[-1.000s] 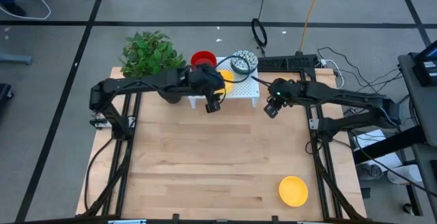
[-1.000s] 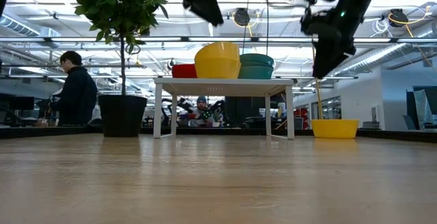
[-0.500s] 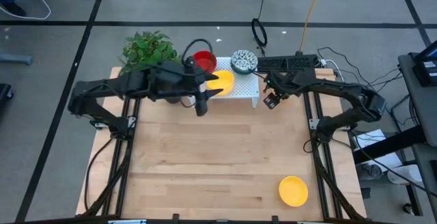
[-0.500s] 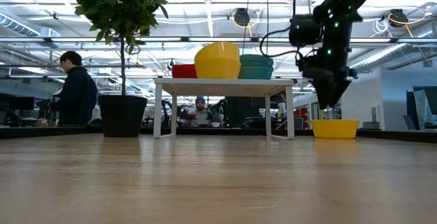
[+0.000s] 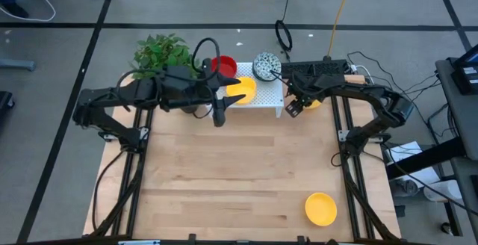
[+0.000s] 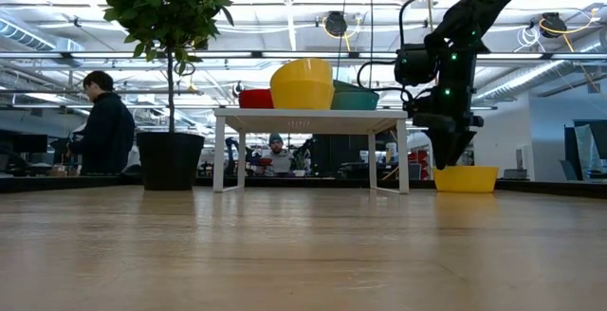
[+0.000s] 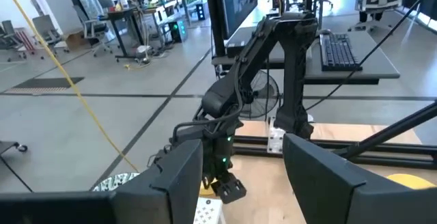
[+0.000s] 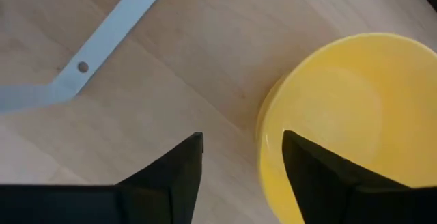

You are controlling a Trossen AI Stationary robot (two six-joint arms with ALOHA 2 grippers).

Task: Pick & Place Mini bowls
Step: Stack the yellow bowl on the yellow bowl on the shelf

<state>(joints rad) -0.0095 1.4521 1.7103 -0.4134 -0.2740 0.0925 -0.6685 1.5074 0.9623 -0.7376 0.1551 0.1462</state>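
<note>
Right tool [image 8: 242, 159] over yellow bowl [image 8: 348, 125]

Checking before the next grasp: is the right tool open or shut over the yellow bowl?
Open. The right tool shows a clear gap between its fingers, empty, above the yellow bowl on the table.

Mini bowls: yellow stack [image 6: 303, 83], red bowl [image 5: 224, 66] and patterned blue-grey stack [image 5: 266, 67] upright on a white stand at the far edge; a single yellow bowl [image 8: 348, 125] on the table right of it; lone yellow bowl [image 5: 321, 208] near right.
</note>
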